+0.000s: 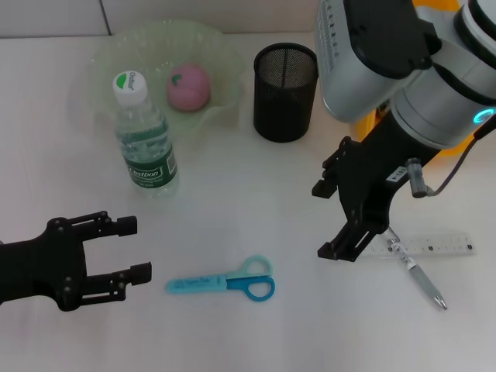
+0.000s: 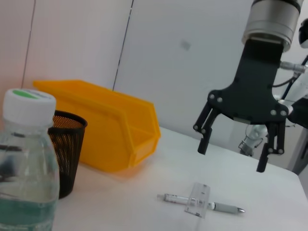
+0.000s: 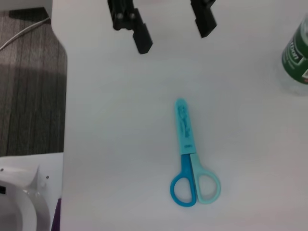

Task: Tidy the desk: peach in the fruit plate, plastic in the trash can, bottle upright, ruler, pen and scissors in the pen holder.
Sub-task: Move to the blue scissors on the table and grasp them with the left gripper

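Observation:
A pink peach lies in the green translucent fruit plate at the back. The water bottle stands upright in front of it. To its right is the black mesh pen holder. Blue scissors lie flat near the front. A clear ruler lies across a pen at the right. My right gripper hangs open just left of them. My left gripper is open, left of the scissors. Plastic is in view.
A yellow bin stands to the right of the pen holder, mostly hidden by my right arm in the head view. The table's edge and dark floor show in the right wrist view.

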### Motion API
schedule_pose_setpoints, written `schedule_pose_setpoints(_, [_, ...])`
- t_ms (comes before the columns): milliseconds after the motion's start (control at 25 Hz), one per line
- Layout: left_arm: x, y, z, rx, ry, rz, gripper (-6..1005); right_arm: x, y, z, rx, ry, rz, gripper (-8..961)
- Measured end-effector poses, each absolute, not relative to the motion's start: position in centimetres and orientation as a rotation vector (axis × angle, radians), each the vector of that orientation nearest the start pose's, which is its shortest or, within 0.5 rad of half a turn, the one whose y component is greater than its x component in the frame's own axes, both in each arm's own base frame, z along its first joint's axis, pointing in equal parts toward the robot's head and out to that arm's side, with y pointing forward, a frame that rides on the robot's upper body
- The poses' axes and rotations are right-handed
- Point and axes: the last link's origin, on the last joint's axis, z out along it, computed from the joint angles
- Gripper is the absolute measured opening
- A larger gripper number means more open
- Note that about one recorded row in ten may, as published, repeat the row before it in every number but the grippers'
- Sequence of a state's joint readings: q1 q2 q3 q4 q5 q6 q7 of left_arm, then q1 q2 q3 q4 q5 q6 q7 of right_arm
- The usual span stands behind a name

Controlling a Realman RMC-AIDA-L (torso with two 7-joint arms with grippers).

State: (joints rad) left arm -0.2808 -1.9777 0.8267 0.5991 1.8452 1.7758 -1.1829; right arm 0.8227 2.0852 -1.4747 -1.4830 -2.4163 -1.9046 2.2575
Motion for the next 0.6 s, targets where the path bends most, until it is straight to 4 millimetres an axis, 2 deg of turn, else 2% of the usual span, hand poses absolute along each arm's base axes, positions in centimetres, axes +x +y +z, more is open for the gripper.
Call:
schedule_pose_setpoints(160, [-31.4, 24.6, 2.6, -2.838, -0.586, -0.749, 769, 8.2, 32.1, -0.8, -3.089, 0.112, -0.649, 840])
schedule_pose_setpoints(280, [-30.9, 25.1, 2.9, -2.87, -0.597, -0.701, 769, 10.1, 32.0, -0.2, -3.098, 0.216, -0.577, 840])
schedule_pose_setpoints(320, [-29.1, 26.5, 3.9, -2.955, -0.627, -0.557, 769, 10.6, 31.9, -0.1, -3.108, 0.243, -0.544, 840])
schedule_pose_setpoints(360, [-29.1, 26.5, 3.9, -2.955, -0.627, -0.557, 769, 11.3, 31.8, 0.2, -3.124, 0.277, -0.49, 840])
schedule_pose_setpoints(400, [-27.7, 27.3, 4.4, -2.992, -0.628, -0.471, 769, 12.1, 31.4, 0.4, -3.141, 0.313, -0.437, 840])
schedule_pose_setpoints(440, [-27.7, 27.3, 4.4, -2.992, -0.628, -0.471, 769, 12.1, 31.4, 0.4, -3.141, 0.313, -0.437, 840])
schedule_pose_setpoints(480, [-26.4, 28.1, 4.8, -3.015, -0.615, -0.376, 769, 13.7, 30.8, 1.1, -3.164, 0.369, -0.318, 840])
schedule_pose_setpoints(520, [-25.9, 28.4, 4.9, -3.023, -0.614, -0.328, 768, 13.7, 30.8, 1.1, -3.164, 0.369, -0.318, 840])
schedule_pose_setpoints(560, [-25.9, 28.4, 4.9, -3.023, -0.614, -0.328, 768, 14.6, 30.4, 1.5, -3.169, 0.399, -0.263, 840])
schedule_pose_setpoints(600, [-24.6, 29.1, 5.2, -3.037, -0.605, -0.219, 768, 15.7, 29.9, 2.0, -3.168, 0.435, -0.212, 840])
